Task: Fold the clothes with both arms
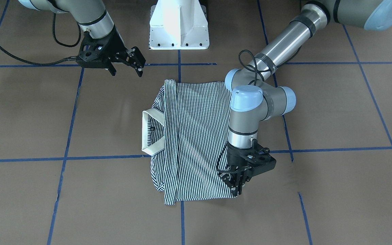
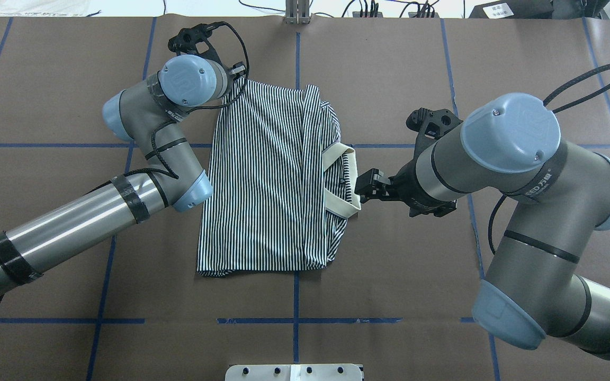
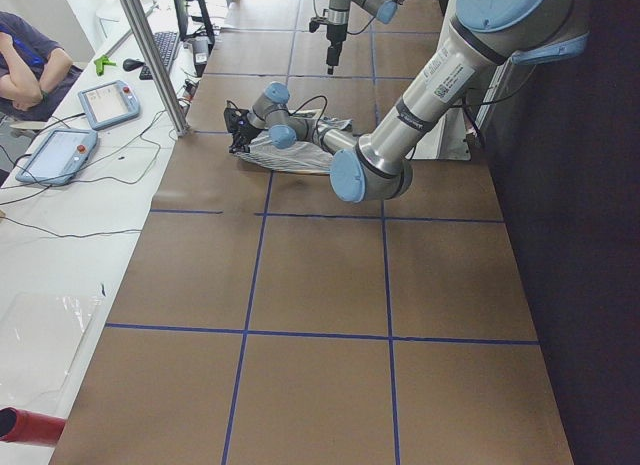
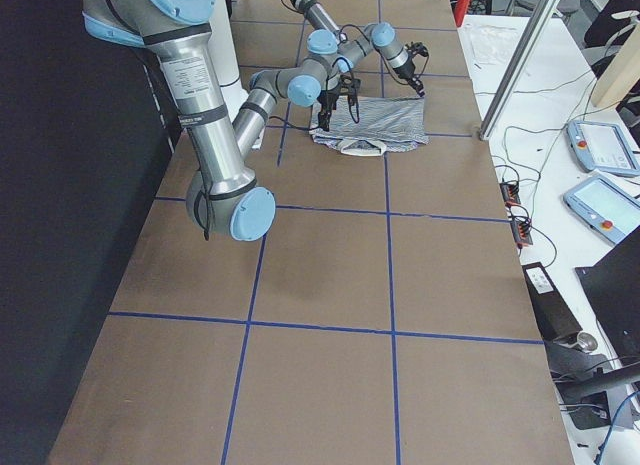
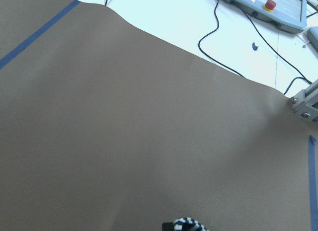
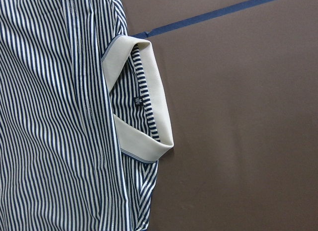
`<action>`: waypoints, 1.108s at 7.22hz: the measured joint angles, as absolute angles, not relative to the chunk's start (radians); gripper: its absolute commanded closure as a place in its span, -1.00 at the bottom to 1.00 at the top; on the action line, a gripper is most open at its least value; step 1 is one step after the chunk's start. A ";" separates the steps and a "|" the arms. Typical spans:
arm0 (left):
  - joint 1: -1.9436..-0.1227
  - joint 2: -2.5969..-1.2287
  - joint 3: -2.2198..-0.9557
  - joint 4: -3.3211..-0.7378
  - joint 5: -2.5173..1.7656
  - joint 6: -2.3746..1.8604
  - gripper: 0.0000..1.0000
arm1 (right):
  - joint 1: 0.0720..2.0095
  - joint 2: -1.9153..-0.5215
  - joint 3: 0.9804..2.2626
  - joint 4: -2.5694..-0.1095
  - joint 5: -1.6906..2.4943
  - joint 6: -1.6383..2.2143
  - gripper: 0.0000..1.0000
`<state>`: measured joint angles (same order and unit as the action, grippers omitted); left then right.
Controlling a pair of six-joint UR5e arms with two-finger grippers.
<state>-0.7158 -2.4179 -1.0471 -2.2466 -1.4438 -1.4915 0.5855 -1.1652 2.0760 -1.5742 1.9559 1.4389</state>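
Observation:
The striped polo shirt (image 1: 192,136) lies flat mid-table, folded into a rough rectangle, and also shows in the overhead view (image 2: 268,185). Its cream collar (image 2: 343,180) sticks out on my right side; the right wrist view looks straight down on the collar (image 6: 154,107). My left gripper (image 1: 237,187) is down at the shirt's far corner on my left, shut on the cloth. A bit of striped cloth (image 5: 188,223) shows at the bottom edge of the left wrist view. My right gripper (image 1: 127,73) is open and empty, raised above the table beside the collar (image 1: 148,132).
The white pedestal base (image 1: 179,27) stands at the robot's edge. Blue tape lines (image 1: 70,119) grid the brown table. Past the far edge is a white bench with teach pendants (image 3: 60,150), cables and a metal post (image 3: 155,60).

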 measured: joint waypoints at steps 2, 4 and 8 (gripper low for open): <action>-0.735 -2.420 -1.041 -2.251 -1.436 -1.414 -1.00 | 0.578 -1.159 2.076 -1.575 1.940 1.439 -1.00; -0.772 -2.390 -1.123 -2.202 -1.566 -1.355 -1.00 | 0.554 -1.140 2.059 -1.579 1.875 1.397 -1.00; -0.791 -2.176 -1.587 -1.875 -1.751 -1.273 -1.00 | 0.487 -1.062 1.938 -1.590 1.831 1.258 -1.00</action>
<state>-0.7905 -2.1758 -1.5871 -1.8746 -1.7512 -1.2729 0.4866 -1.0624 1.9382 -1.5905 1.8309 1.2576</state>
